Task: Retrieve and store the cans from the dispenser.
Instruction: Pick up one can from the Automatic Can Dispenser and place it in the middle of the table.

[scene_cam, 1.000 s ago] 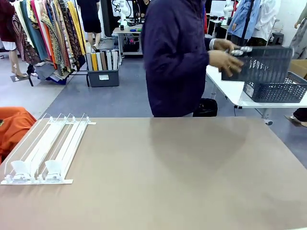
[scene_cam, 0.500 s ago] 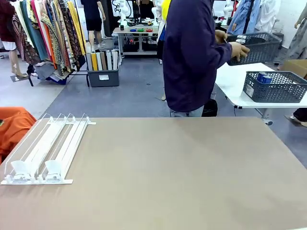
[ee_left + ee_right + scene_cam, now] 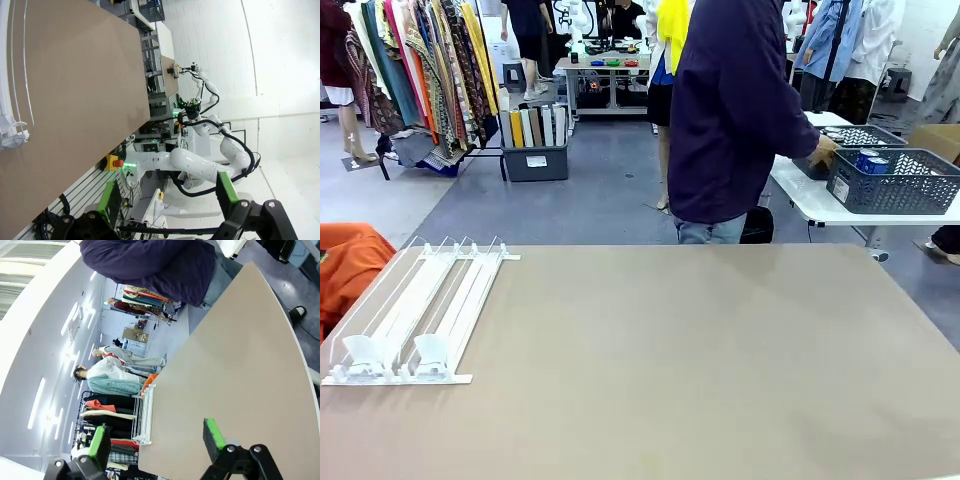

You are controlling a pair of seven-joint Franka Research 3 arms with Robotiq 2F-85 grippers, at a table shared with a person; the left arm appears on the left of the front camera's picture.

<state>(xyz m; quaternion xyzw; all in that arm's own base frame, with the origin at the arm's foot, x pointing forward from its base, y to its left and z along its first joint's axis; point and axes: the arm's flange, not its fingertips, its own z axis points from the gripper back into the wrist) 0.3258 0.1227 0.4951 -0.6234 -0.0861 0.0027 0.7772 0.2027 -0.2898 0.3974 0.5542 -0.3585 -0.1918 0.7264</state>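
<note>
The dispenser [image 3: 415, 310], a low white and clear rack, lies at the table's left edge with both lanes bare and its white pusher blocks [image 3: 395, 352] at the near end. Blue cans [image 3: 870, 160] sit in a dark grey basket [image 3: 905, 190] on a side table at the far right. A person [image 3: 735, 110] in a dark purple jacket stands beyond the table, one hand [image 3: 823, 152] on a second basket. My left gripper [image 3: 169, 195] is open with nothing between its fingers, held high and well away from the dispenser. My right gripper [image 3: 156, 436] hangs open over the table, with the dispenser [image 3: 142, 415] far off.
The brown table [image 3: 670, 380] stretches wide between the dispenser and its right edge. An orange cloth [image 3: 350, 265] lies off the table's left side. Clothes racks [image 3: 420, 70] and a bin [image 3: 535, 150] stand in the background.
The person has stepped right and lowered the basket they held up onto the side table. The dispenser has not moved.
</note>
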